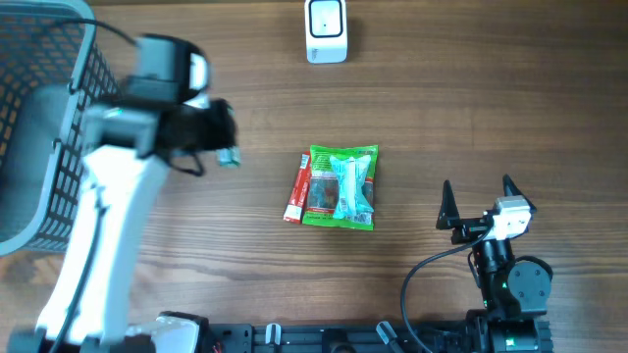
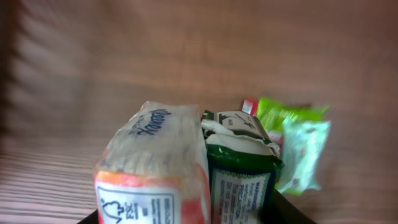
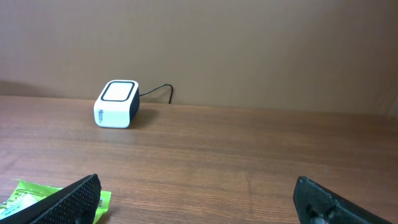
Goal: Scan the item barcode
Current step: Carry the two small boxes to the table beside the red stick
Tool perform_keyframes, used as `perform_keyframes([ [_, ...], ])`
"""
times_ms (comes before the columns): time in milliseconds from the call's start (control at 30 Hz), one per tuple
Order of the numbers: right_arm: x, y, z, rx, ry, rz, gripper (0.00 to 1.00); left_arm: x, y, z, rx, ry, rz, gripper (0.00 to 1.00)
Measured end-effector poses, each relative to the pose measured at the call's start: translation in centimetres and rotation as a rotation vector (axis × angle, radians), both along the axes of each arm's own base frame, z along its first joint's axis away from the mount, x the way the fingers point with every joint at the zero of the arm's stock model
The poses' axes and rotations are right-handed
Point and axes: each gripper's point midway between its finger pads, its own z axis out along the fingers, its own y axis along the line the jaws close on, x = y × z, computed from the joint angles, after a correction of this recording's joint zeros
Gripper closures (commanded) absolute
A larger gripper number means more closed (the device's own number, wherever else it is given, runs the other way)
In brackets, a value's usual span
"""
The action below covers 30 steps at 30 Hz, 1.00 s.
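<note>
My left gripper [image 1: 222, 145] hangs over the table's left side, just right of the basket. In the left wrist view it [image 2: 193, 216] is shut on two packets side by side: a clear packet with an orange-and-white label [image 2: 154, 177] and a dark green packet [image 2: 239, 177]. The printed labels face the camera, and I cannot make out a barcode. The white scanner [image 1: 326, 29] stands at the far edge; the right wrist view shows the scanner [image 3: 116, 104] too. My right gripper [image 1: 478, 191] rests open and empty at the front right, its fingers wide apart [image 3: 199, 199].
A bright green packet [image 1: 340, 186] lies mid-table with a red stick packet [image 1: 296, 192] against its left side. A grey wire basket [image 1: 44, 118] fills the left edge. The green packet [image 2: 295, 140] lies beyond the held packets, and its corner [image 3: 37, 194] shows by the right gripper's left finger.
</note>
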Motion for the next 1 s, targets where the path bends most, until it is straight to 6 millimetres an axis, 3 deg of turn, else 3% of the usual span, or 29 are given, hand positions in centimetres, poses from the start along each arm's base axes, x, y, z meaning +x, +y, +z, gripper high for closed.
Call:
perform_keyframes([
  [133, 0.0, 0.0, 0.0, 0.0, 0.0, 0.0, 0.0, -0.3, -3.2, -8.8, 0.023, 0.156, -0.049, 0.53],
  [200, 0.0, 0.0, 0.0, 0.0, 0.0, 0.0, 0.0, -0.6, -4.2, -12.0, 0.031, 0.195, -0.065, 0.52],
  [433, 0.0, 0.0, 0.0, 0.0, 0.0, 0.0, 0.0, -1.4, -6.2, -18.8, 0.048, 0.264, -0.088, 0.52],
  [633, 0.0, 0.0, 0.0, 0.0, 0.0, 0.0, 0.0, -2.4, -6.2, -22.3, 0.078, 0.344, -0.092, 0.41],
  [733, 0.0, 0.0, 0.0, 0.0, 0.0, 0.0, 0.0, -2.4, -6.0, -22.4, 0.087, 0.345, -0.088, 0.32],
  [1000, 0.0, 0.0, 0.0, 0.0, 0.0, 0.0, 0.01, -2.2, -5.7, -22.5, 0.107, 0.337, -0.074, 0.31],
])
